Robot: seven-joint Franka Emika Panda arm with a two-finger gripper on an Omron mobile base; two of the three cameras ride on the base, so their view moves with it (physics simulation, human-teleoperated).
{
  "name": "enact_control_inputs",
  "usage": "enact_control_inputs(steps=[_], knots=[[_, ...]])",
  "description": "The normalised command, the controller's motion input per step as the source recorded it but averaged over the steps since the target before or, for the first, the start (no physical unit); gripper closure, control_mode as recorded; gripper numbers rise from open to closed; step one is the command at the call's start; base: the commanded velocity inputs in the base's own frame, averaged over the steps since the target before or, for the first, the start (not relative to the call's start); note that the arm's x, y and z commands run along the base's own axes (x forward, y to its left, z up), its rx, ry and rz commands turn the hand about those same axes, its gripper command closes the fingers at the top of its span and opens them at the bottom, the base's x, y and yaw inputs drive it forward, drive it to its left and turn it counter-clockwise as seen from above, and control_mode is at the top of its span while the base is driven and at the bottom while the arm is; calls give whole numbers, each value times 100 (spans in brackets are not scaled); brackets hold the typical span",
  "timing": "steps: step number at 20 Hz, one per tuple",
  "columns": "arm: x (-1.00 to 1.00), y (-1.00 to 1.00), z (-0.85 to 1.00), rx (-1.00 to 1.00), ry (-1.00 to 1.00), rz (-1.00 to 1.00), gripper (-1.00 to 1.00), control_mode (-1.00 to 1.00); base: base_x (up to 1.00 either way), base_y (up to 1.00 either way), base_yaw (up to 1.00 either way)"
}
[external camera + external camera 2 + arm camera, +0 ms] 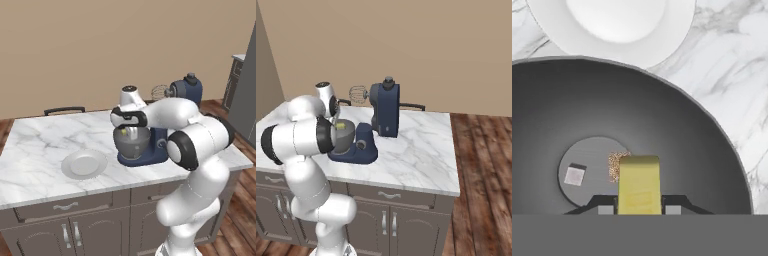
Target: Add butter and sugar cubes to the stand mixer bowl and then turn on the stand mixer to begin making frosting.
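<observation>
My gripper (pixel 639 210) pinches the butter (pixel 639 185), low centre of frame, inside the stand mixer bowl (pixel 677 125). A sugar cube (pixel 616 166) lies just left of it, with bare bowl wall all round.

You see the butter (pixel 639 183): flat yellow, faintly mottled. Sugar cube (pixel 615 165): speckled tan-brown. Stand mixer bowl (pixel 662 125): dark grey shading lighter at its floor, with another small sugar cube there, a pale one. Stand mixer (pixel 385 110): navy blue. Plate (pixel 84 164): grey-white. Bench (pixel 35 150): white marble, grey veins.
</observation>
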Motion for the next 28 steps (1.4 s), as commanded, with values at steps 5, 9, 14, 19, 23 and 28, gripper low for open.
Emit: enact_control_inputs(steps=[5, 9, 14, 19, 23, 28], knots=[[22, 0, -39, 0, 4, -5, 100, -100, 0, 0, 0], [29, 0, -43, 0, 5, -4, 100, -100, 0, 0, 0], [38, 0, -44, 0, 5, -3, 100, -100, 0, 0, 0], [25, 0, -48, -2, 7, -2, -100, -100, 0, 0, 0], [9, 0, -30, -2, 5, -3, -100, -100, 0, 0, 0], [-1, 0, 8, 0, 0, -3, -100, -100, 0, 0, 0]])
